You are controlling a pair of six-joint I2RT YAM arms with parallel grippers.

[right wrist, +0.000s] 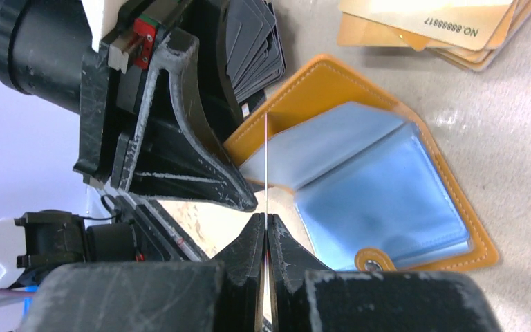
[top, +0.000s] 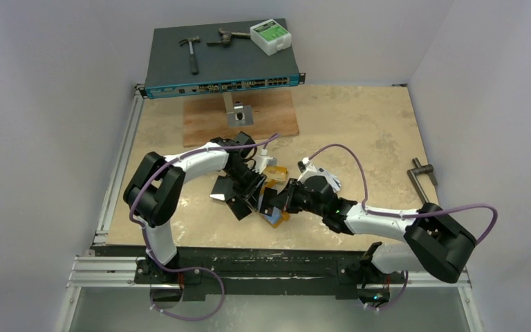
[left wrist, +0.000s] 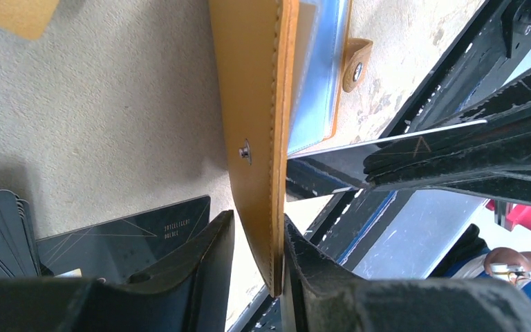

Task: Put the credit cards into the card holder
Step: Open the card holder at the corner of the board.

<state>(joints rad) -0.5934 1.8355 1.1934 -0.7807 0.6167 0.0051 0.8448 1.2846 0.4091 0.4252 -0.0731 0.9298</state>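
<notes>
The orange card holder lies open on the table with its blue plastic sleeves showing; it also shows in the top view. My left gripper is part open around the holder's raised orange cover. My right gripper is shut on a black card, seen edge-on, whose tip points at the sleeves. Black cards lie fanned beside the holder. Orange-gold cards lie in a pile beyond it. Silvery-white cards lie behind the right wrist.
A network switch at the back carries a hammer and a white box. A wooden board lies in front of it. A metal handle sits at the right edge.
</notes>
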